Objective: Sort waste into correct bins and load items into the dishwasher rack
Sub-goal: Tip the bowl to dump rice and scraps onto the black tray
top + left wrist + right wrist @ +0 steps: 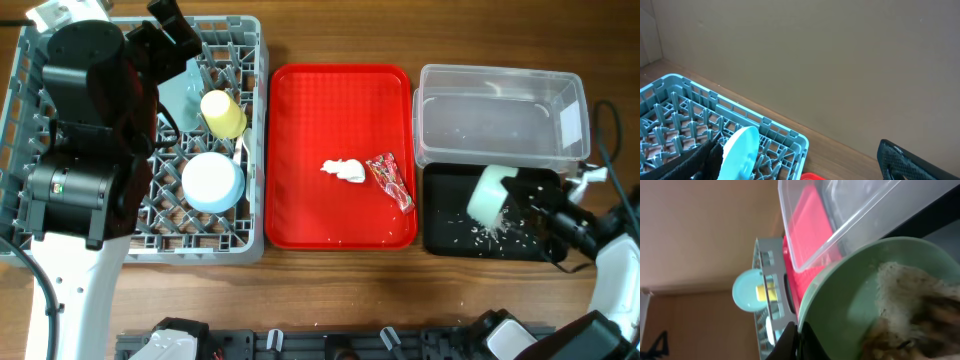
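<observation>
My right tool point(528, 192) is clamped on a bowl point(490, 195), tipped over the black tray point(440, 235) where scraps point(488, 232) lie. The tub point(500, 72) beside it looks empty. Tissue point(345, 170) and wrapper point(390, 182) lie unsorted on the red tray point(300, 100). The rack point(240, 30) holds plate point(180, 90), cup point(223, 112) and second bowl point(212, 180); my left tool point(180, 35) hangs wide above.

Left arm point(85, 130): reared up high, bulky black links stacked, wrist reaching toward far edge. Left end effector point(172, 28): jaws spread wide, fingers point(905, 160) far apart in wrist view. Right arm point(605, 250): low, entering from near right, wrist angled left. Right end effector point(535, 192): jaws pinched tight on rim of tilted bowl point(489, 195).
</observation>
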